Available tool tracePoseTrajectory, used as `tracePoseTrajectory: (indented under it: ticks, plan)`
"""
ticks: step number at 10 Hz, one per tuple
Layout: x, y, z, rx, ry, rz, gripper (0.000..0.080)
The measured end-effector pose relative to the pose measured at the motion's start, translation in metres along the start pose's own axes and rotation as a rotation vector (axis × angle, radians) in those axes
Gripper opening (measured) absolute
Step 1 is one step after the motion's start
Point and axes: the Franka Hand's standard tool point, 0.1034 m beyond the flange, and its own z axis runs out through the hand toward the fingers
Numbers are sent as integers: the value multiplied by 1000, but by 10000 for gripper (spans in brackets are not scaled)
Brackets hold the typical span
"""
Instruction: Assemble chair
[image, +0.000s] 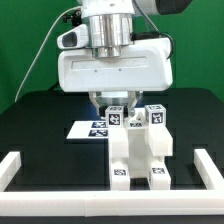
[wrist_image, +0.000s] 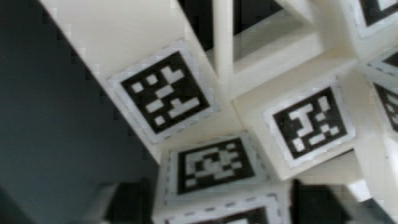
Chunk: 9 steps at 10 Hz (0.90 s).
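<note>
The hand (image: 110, 101) sits low over the chair (image: 138, 148), its fingers in view; whether it grips anything I cannot tell. The chair stands near the table's (image: 40, 120) front edge, beside the marker board (image: 88, 129). A crooked push could topple it.

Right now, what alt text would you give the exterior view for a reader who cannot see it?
A white robot arm hangs over a partly built white chair with black-and-white tags, on a black table. Its tool is low at the chair's top. A marker board lies behind; white rails border the front.
</note>
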Motion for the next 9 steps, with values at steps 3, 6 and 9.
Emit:
tracePoseTrajectory:
  ticks: [3,6,9]
  plan:
    - [0,-1,0,4,-1,233,282]
    - [-1,-5,-1,6,-19,674,282]
    - [-4,-7,-1,4,-48,999,284]
